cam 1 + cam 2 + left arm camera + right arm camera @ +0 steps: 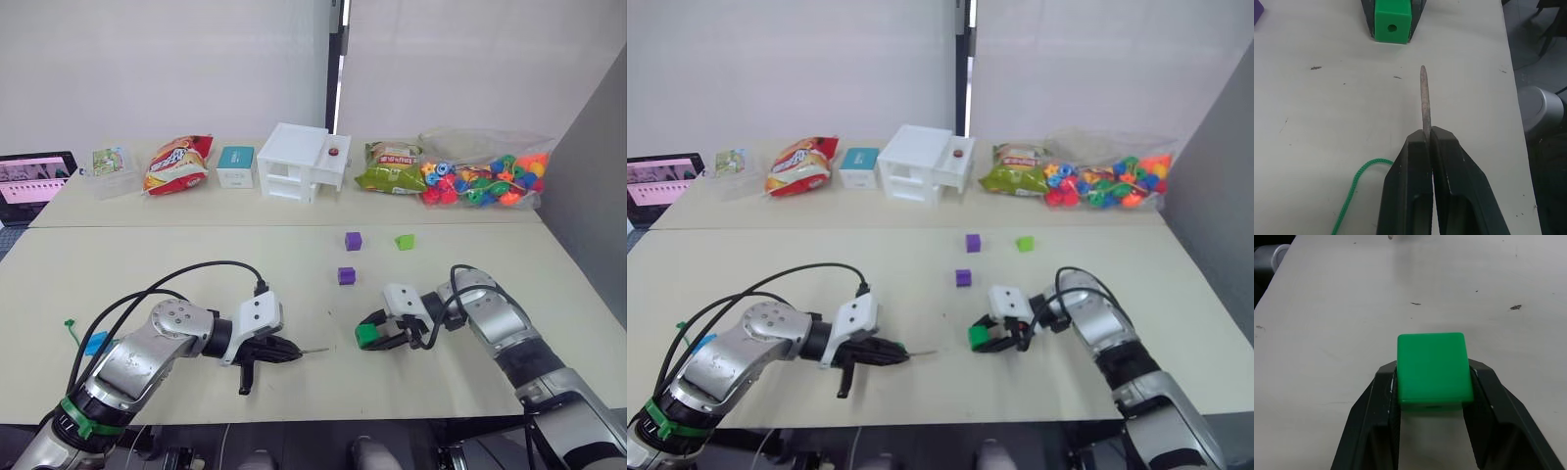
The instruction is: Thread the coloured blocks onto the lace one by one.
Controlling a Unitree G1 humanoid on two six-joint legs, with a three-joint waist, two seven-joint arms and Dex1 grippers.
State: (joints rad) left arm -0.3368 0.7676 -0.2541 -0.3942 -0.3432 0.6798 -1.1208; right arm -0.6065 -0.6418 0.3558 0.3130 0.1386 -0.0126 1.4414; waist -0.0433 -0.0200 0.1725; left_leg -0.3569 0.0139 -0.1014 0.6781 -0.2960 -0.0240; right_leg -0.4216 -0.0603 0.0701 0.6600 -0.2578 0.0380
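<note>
My left gripper (294, 352) is shut on the lace just behind its stiff pale tip (1424, 98), which points at the dark green block (1393, 22). That block's hole faces the tip across a short gap. My right gripper (370, 338) is shut on this block (1433, 367), low over the table. The lace's green cord (1359, 181) trails back beside my left fingers. Its far end (71, 323) lies at the table's left, next to a blue block (96, 343). Two purple blocks (353, 240) (346, 275) and a light green block (405, 241) rest beyond the grippers.
Along the back stand a tablet (34, 181), a clear container (110, 166), a red snack bag (176, 164), a teal box (235, 164), a white box (299, 162), a green snack bag (390, 166) and a bag of beads (485, 176). A grey partition (588, 196) rises at the right.
</note>
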